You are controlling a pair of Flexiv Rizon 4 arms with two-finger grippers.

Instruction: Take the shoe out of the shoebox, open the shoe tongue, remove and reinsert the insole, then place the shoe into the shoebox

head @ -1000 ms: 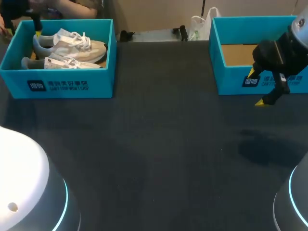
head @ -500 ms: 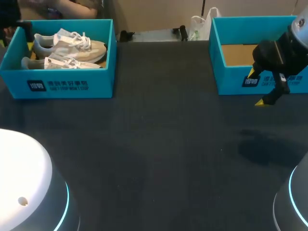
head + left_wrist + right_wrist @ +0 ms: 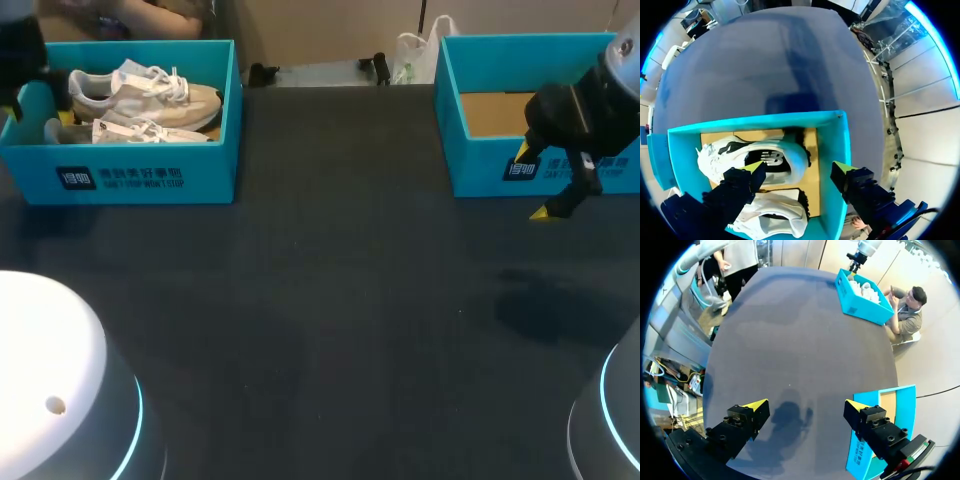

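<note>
One shoe (image 3: 765,159) directly under left gripper (image 3: 799,169)

Head view overlooks the table (image 3: 330,320) from behind; the left wrist looks closely down into the shoebox (image 3: 755,121) all views share.

Dark table (image 3: 330,300), 2nd teal box (image 3: 480,165) at rt side (brown cardboard floor)
</note>
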